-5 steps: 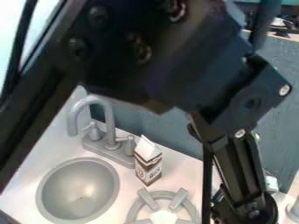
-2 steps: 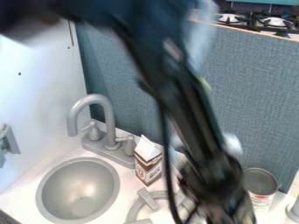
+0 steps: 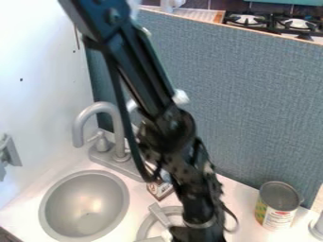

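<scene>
Blue-grey panelling backs our white tabletop, a black stove beyond it. We see the pincer over the grey burner, between sink and can, the carton near the burner; whether clenched or released, we cannot tell.

The brown-and-white carton stands upright on the counter, between faucet and burner, its upper part mostly hidden.

Cam above counter, slanting down toward backsplash.Cam close above ctr, slanted dn.
</scene>
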Controlling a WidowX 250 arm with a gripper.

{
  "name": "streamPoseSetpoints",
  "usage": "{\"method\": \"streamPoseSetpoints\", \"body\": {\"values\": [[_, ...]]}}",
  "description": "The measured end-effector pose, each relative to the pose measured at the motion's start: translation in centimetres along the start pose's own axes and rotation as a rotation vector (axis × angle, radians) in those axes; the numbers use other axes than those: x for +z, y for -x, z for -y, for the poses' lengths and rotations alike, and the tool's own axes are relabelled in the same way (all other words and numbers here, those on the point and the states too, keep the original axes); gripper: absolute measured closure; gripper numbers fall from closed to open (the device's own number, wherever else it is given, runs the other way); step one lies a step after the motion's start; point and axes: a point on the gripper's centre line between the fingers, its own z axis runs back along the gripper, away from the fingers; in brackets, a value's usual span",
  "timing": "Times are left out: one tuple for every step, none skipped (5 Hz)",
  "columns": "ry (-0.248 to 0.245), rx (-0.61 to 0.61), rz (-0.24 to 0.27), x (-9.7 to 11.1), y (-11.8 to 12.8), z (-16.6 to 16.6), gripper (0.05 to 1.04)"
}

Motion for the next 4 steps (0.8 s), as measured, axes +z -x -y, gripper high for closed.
{"method": "streamPoseSetpoints", "body": {"values": [[-0.059, 0.091, 0.005, -0.3, -1.4, -1.9, 0.504], [-0.079, 0.161, -0.024, -0.9, -1.4, -3.9, 0.504], [-0.082, 0.188, -0.035, -1.4, -2.2, -4.5, 0.504], [-0.085, 0.208, -0.038, -1.8, -3.0, -4.8, 0.504]]}}
